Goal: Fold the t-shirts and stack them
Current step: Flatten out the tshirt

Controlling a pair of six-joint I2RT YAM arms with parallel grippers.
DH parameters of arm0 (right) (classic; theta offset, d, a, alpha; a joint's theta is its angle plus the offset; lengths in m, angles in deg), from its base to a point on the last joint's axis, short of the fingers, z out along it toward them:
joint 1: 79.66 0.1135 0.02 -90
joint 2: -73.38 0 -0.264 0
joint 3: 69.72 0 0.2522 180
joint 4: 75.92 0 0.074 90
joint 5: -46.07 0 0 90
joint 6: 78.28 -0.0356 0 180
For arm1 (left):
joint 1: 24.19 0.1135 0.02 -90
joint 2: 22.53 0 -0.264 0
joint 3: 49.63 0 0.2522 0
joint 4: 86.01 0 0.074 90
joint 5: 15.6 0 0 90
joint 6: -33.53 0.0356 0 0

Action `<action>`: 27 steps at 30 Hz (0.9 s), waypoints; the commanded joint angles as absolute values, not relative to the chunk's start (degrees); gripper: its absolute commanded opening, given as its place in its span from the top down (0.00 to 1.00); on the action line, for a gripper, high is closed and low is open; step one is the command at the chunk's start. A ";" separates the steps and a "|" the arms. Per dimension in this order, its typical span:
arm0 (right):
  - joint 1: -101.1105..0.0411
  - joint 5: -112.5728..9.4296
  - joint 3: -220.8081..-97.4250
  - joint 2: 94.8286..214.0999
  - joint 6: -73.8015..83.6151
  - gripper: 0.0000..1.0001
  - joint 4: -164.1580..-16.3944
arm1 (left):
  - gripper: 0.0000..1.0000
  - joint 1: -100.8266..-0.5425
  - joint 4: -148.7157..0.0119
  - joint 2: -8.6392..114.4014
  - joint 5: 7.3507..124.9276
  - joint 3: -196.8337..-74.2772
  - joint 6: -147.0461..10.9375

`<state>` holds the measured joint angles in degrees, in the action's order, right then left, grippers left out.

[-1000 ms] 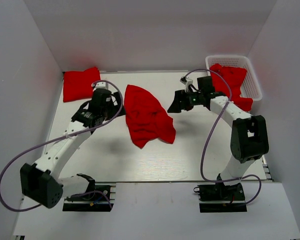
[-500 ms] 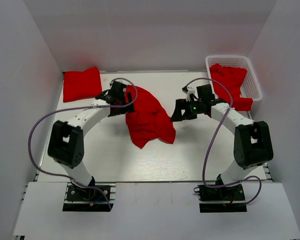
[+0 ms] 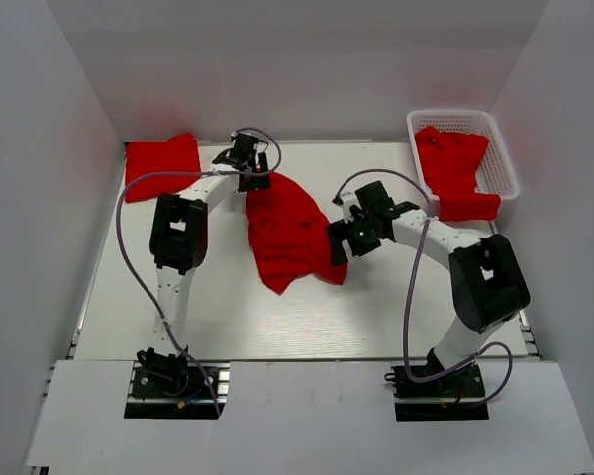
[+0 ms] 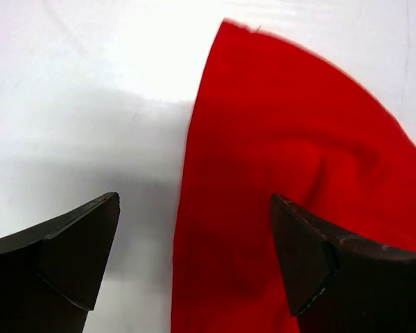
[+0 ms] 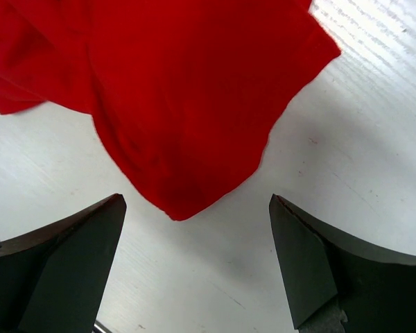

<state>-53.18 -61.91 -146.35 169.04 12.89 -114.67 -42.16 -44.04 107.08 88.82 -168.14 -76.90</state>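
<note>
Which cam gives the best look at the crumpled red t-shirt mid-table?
Top external: the crumpled t-shirt shows almost whole, with most of its outline. Left wrist catches only one curved edge; right wrist only a pointed corner.

I see one t-shirt point(image 3: 292, 233) mid-worktop point(image 3: 228, 317), a second t-shirt point(image 3: 161, 165) at the far left, more t-shirts point(image 3: 453, 168) in the basket point(image 3: 457, 115) at the far right.

Three red t-shirts point(image 3: 162, 166) point(image 3: 292, 230) point(image 3: 453, 170), one white basket point(image 3: 506, 164), two arms point(image 3: 178, 233) point(image 3: 428, 230), one table point(image 3: 228, 317).
</note>
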 commanded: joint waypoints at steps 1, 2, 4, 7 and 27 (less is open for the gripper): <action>-50.58 -56.42 -145.54 170.24 15.67 0.10 -114.91 | 0.01 -42.38 -45.36 110.53 87.85 -175.68 -72.65; -50.40 -56.32 -145.27 170.33 15.76 0.10 -114.04 | 0.01 -42.38 -45.35 111.85 87.33 -176.93 -72.65; -49.70 -55.89 -145.09 170.50 16.29 0.10 -113.24 | 0.01 -42.38 -44.65 114.40 86.62 -178.44 -72.12; -48.64 -54.31 -145.27 172.60 16.38 0.10 -112.10 | 0.01 -42.38 -46.31 114.94 83.73 -176.16 -71.59; -51.44 -37.88 -144.91 162.07 7.24 1.00 -101.90 | 1.00 -41.85 -67.58 90.61 84.75 -153.93 -70.27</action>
<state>-49.51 -45.43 -142.73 167.18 9.63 -105.47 -41.92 -59.78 103.05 81.12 -155.61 -70.01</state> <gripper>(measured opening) 0.019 0.012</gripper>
